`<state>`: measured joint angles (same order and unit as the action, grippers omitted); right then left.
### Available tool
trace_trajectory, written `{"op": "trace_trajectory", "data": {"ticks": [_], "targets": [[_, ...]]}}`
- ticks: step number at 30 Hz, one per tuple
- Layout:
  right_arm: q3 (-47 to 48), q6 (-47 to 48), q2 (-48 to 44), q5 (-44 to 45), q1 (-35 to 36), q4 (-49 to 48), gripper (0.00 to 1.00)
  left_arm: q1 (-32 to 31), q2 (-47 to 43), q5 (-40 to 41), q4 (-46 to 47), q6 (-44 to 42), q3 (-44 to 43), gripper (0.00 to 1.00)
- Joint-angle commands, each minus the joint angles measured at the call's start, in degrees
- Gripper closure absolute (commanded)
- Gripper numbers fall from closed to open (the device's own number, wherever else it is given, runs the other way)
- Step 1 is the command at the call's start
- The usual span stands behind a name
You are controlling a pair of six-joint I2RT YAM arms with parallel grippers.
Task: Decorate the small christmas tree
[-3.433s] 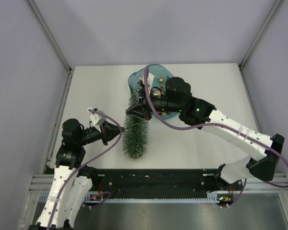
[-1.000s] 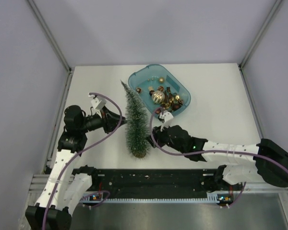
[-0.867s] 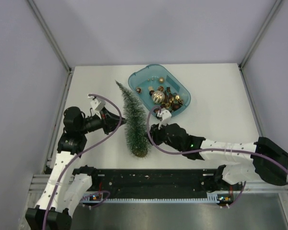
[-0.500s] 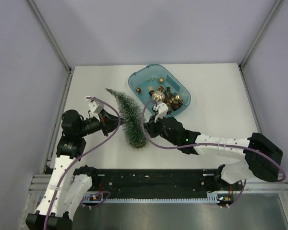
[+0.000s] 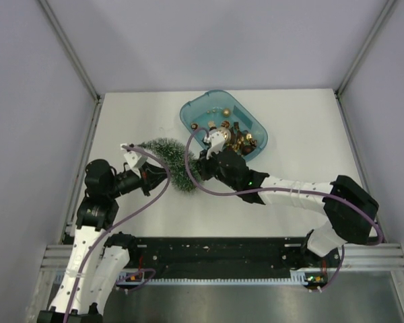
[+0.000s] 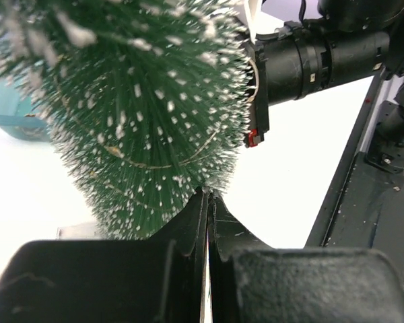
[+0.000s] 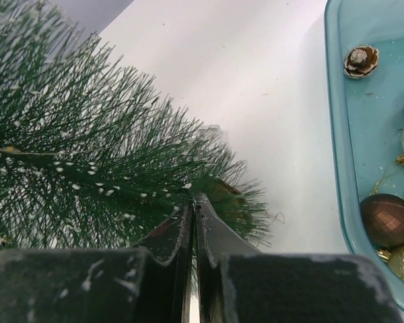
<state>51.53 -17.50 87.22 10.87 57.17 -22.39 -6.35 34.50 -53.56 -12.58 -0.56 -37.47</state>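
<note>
The small christmas tree [image 5: 167, 160] lies tilted between my two grippers, tip to the left and wide end to the right. My left gripper [image 5: 164, 176] is shut, its tips pinched into the bristles on the tree's near side; the left wrist view shows the tree [image 6: 141, 101] right at the closed tips of that gripper [image 6: 207, 194]. My right gripper [image 5: 197, 169] is shut, its tips pressed into the bristles at the tree's wide end. In the right wrist view the tree [image 7: 74, 148] fills the left side, and its brown base [image 7: 230, 192] sits just beyond the right gripper [image 7: 194, 198].
The teal tray [image 5: 188, 111] stands behind the tree, holding several gold and brown ornaments [image 5: 232, 138]. The right wrist view shows the tray's rim [image 7: 337, 134], a pine cone [image 7: 360, 59] and a brown ball [image 7: 387, 219]. The right arm [image 6: 323, 57] reaches in from the right to the tree's wide end.
The tree has swung over, its tip going left and down and its wide end moving away from me. The right gripper has moved down from above to the tree's wide end.
</note>
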Motion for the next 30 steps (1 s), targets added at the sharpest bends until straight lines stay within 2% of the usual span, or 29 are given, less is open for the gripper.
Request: {"op": "trace_trajectory", "data": {"ticks": [1,3,9,14,18,23,30], "targets": [[1.0,0.5,-2.2,0.1,-1.2,-0.5,1.00,0.3,-1.0,5.4,-3.6,-4.4,-0.9,1.00],[-0.3,0.2,-4.1,1.2,-1.9,1.3,0.97,0.5,-1.2,8.2,-3.6,-5.2,-0.6,1.00],[-2.5,-0.3,-11.0,2.0,-6.9,8.1,0.59,0.8,-1.2,15.4,0.4,-3.4,0.3,1.00],[-0.5,0.4,-12.3,4.2,-11.9,12.2,0.45,1.0,-0.2,13.8,3.7,-0.9,0.1,1.00],[6.5,-1.0,-6.3,8.5,-16.3,18.2,0.41,1.0,-0.1,11.4,7.6,3.0,1.3,1.00],[17.0,-2.4,6.7,11.8,-18.8,28.4,0.41,1.1,0.9,10.6,9.5,4.5,1.4,1.00],[15.3,-8.7,12.4,10.0,-23.6,31.0,0.48,1.3,1.2,10.0,9.7,5.0,1.0,1.00]]}}
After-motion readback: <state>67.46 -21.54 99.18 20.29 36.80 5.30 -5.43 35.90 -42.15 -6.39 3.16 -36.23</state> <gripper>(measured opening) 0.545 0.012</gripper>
